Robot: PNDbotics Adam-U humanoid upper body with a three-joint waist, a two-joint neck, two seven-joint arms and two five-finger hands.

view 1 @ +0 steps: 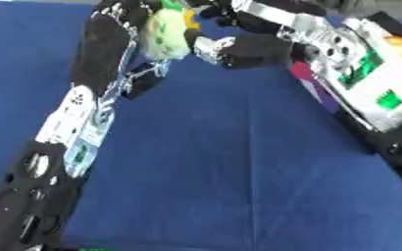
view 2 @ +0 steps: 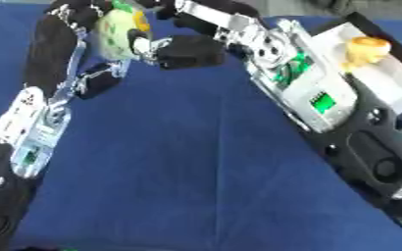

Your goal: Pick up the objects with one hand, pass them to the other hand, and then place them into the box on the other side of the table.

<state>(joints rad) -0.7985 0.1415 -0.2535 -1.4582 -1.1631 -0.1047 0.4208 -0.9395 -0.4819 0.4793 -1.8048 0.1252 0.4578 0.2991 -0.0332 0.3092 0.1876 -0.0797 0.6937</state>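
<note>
A pale green, rounded object [view 1: 166,32] with a yellow patch is held up at the far middle of the blue table, between both hands. My left hand [view 1: 118,22] comes up from the lower left, and its fingers curl over the object's left and top. My right hand [view 2: 187,53] reaches in from the right. Its fingers [view 2: 149,46] touch the object's lower right side, and another dark part lies above the object. The white box [view 2: 393,78] stands at the right edge, behind my right arm, with an orange-yellow thing [view 2: 365,49] in it.
The blue cloth [view 1: 238,171] covers the table between the arms and toward the front. A magenta and purple patch [view 1: 306,74] shows beside my right forearm. My right arm hides most of the box's near side.
</note>
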